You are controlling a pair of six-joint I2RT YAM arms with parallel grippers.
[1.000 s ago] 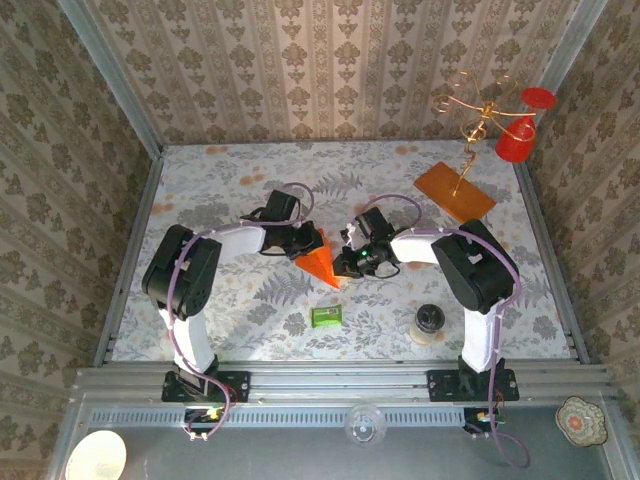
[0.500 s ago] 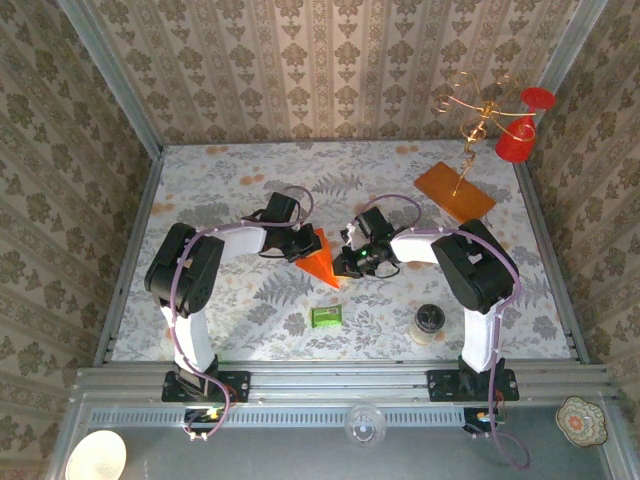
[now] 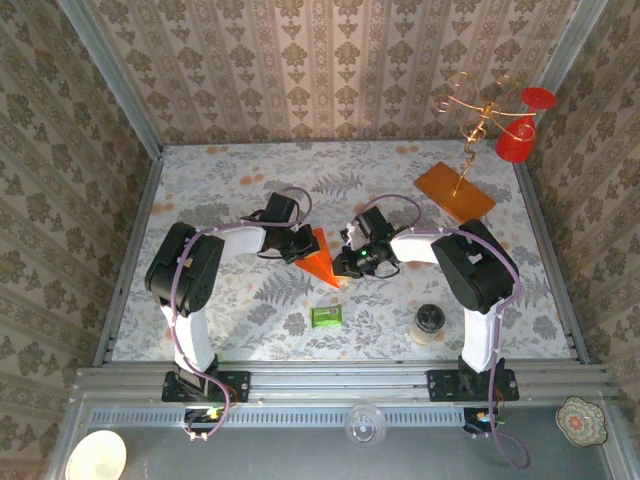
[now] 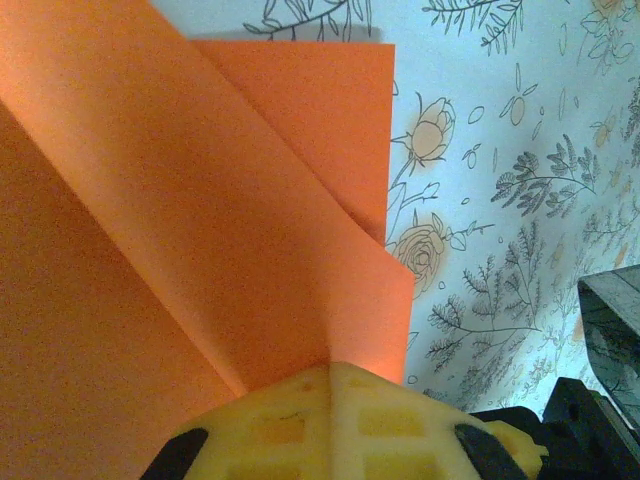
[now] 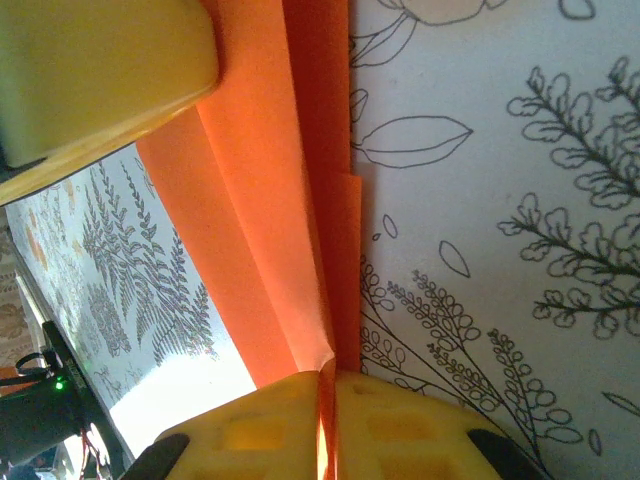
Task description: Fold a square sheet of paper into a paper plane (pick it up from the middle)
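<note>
The paper [image 3: 320,262] is thin, bright orange and plain, folded into a narrow wedge of several overlapping layers. From above it looks like a slim triangle, its point turned toward the arm bases and its wider end away from them. It sits between the left gripper [image 3: 300,247] and the right gripper [image 3: 346,262], touching both. In the left wrist view, flat layers fan out ahead of that gripper's closed fingers, crossed by straight diagonal creases, with one squared corner farthest from the fingers. In the right wrist view, a folded edge runs straight into the seam between that gripper's pads, and long creased panels stretch away from them.
</note>
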